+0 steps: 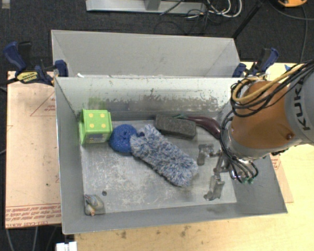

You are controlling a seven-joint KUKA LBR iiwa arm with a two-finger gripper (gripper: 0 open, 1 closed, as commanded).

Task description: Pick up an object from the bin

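Dark carpet, cables at the back, grey metal bin (131, 188) in the middle. Contents left to right: small tan trinket (93, 205) in the near-left corner, green dice-like cube (97, 125) by the back-left wall, blue ball (122, 138) just beside it, fuzzy blue-grey mitt (165, 156) lying diagonally mid-bin, dark grey sponge block (175, 126) behind it. The gripper (210, 171) is low over bare bin bottom at the right, fingers apart, nothing between them. My read: pre-grasp, no pick yet. The mitt's end is just beside it; the next move needs a shift left to straddle it, then close.
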